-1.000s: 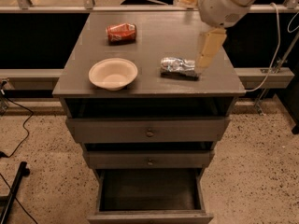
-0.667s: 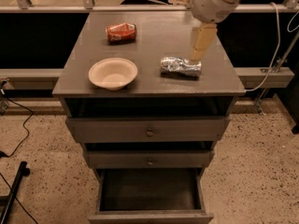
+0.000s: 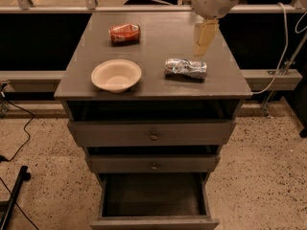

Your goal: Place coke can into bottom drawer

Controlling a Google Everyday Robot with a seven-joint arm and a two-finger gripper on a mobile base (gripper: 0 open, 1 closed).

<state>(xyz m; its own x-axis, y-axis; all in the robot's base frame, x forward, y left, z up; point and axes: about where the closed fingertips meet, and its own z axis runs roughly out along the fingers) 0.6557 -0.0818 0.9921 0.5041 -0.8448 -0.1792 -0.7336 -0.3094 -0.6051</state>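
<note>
The coke can (image 3: 124,33), red and dented, lies on its side at the back left of the grey cabinet top (image 3: 158,42). My gripper (image 3: 200,52) hangs from the arm above the back right of the top. It is well to the right of the coke can, just behind and above the silver crumpled can (image 3: 186,68), and holds nothing that I can see. The bottom drawer (image 3: 153,198) is pulled out, its dark interior showing nothing inside.
A white bowl (image 3: 116,75) sits at the front left of the top. The two upper drawers (image 3: 153,134) with small knobs are slightly ajar. A cable (image 3: 283,56) hangs at the right, and a rail runs behind the cabinet.
My gripper has moved a little to the left and toward the back of the cabinet top. The cans, bowl and drawers have not moved.
</note>
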